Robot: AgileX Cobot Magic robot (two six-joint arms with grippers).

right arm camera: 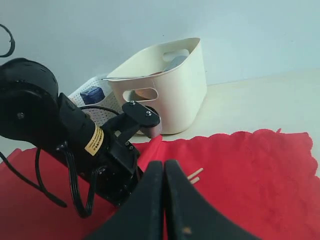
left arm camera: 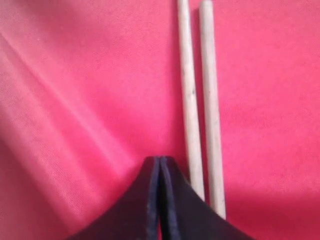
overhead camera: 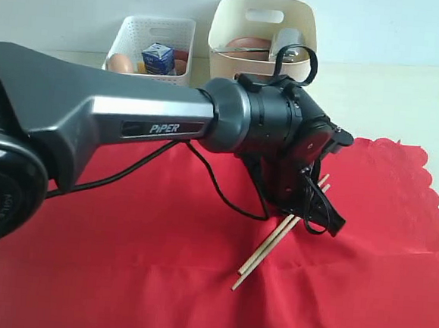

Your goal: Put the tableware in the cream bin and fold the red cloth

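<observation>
Two chopsticks (overhead camera: 278, 241) are lying side by side, nearly touching, on the red cloth (overhead camera: 119, 278), well apart from the cream bin (overhead camera: 224, 28), which is standing at the back. The left gripper (left arm camera: 159, 167) is hovering just beside them with its fingers pressed together and gripping nothing. The right gripper (right arm camera: 164, 170) is likewise showing its fingers pressed together and empty. Coming down like this, the left one is risking rolling the round sticks apart, or snagging the soft fabric and bunching it. The cloth is covering most of a pale table (overhead camera: 407, 95). A white perforated basket (overhead camera: 131, 32) is sitting beside the bin, and a plain light wall (overhead camera: 65, 0) is closing off the room behind.
</observation>
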